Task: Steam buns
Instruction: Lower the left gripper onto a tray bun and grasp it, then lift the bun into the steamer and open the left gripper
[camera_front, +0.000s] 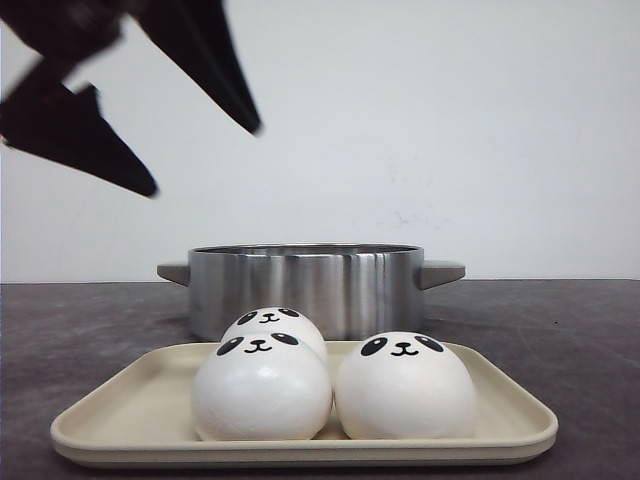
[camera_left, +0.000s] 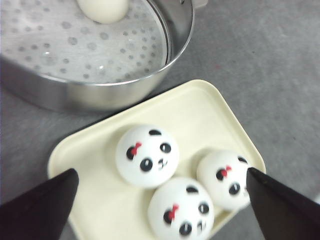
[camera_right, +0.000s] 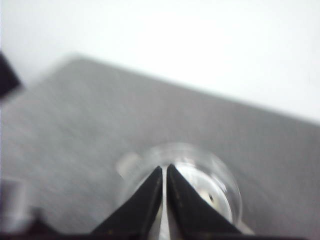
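steel pot (camera_front: 305, 285): stands on the grey desk (camera_front: 560, 340) just behind the tray; perforated steamer plate (camera_left: 75, 45) inside, one bun (camera_left: 102, 9) already on it near the far wall.
cream tray (camera_left: 200, 107): three panda buns (camera_left: 147, 155) left, clustered and touching; two at the front, one behind, nearest the pot.
left jaws (camera_left: 160, 197): spread wide, empty, touching nothing; hanging above the tray with the buns between the fingertips (camera_left: 50, 195) in the wrist view. Front view shows them high (camera_front: 205, 155), well clear of the pot rim.
right jaws (camera_right: 164, 172): pressed together, no gap to speak of; view is blurred. A clear rounded thing (camera_right: 200, 175), maybe a glass lid, sits far below the tips; they do not grip it, only hover high over it.
risk 1: buns touch each other, so a finger coming down between two likely shoves the neighbour, or drags it off the tray edge.
risk 2: buns look soft and smooth; squeezing hard probably dents one, squeezing light lets it slip on the lift over the rim.
risk 3: low carry height could clip the pot wall and drop the bun outside.
risk 4: dropping onto the bun already inside stacks them; aim for bare plate.
risk 5: if the right arm swings in early, arms could cross over the pot.
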